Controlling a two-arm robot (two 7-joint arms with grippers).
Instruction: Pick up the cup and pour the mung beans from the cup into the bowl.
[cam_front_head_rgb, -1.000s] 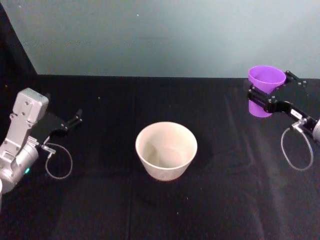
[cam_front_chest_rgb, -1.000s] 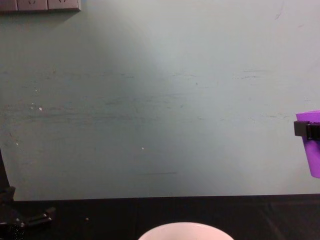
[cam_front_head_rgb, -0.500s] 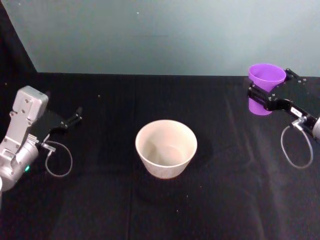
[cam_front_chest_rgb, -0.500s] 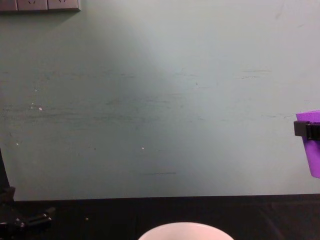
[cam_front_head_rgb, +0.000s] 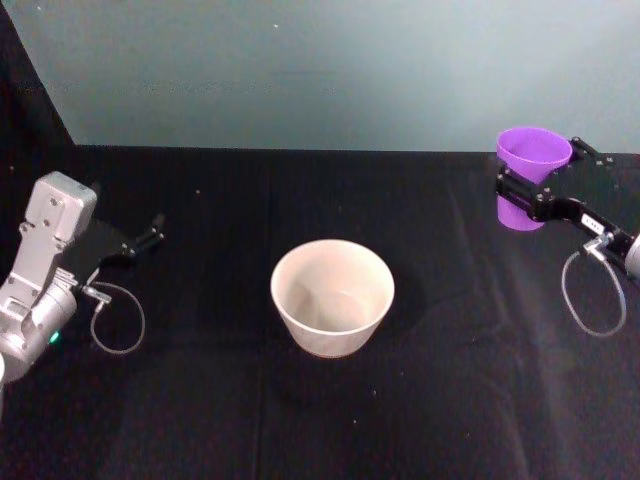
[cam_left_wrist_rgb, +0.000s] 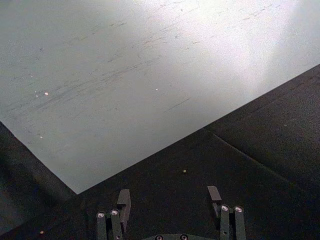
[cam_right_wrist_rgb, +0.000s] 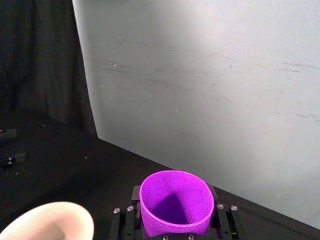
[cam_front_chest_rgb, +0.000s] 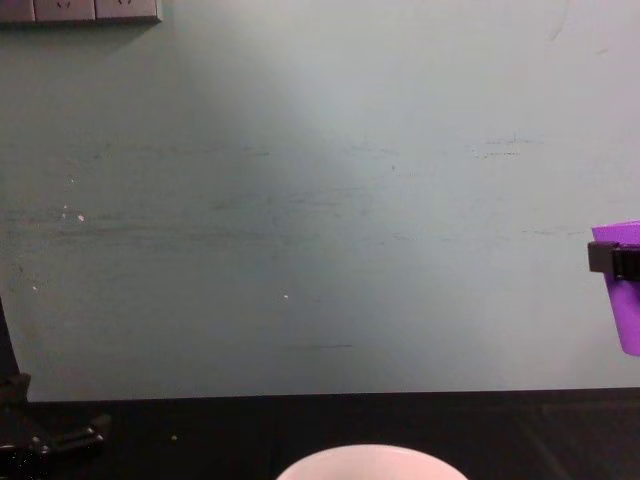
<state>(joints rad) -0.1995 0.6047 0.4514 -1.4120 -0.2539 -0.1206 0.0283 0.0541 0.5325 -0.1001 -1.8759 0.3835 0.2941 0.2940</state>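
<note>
Now the right claw (cam_front_head_rgb: 535, 195) pinches the upright cup (cam_front_head_rgb: 535, 152) well right of the bowl (cam_front_head_rgb: 330, 325), seemingly aloft; the spread left claw (cam_left_wrist_rgb: 170, 195) idles opposite.

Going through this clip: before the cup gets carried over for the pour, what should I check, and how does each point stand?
1. Grip: ok. The right gripper is shut on the cup, one finger on each side.
2. Cup upright: ok. Its rim faces up.
3. Cup over the bowl: not ok. It hangs off to the bowl's right, farther back.
4. Bowl upright with its mouth open: ok.
5. Mung beans in the cup: cannot tell. The inside wall shows purple and the bottom lies in shadow.
6. Left gripper clear of the path: ok. It is open, parked at the left.
</note>
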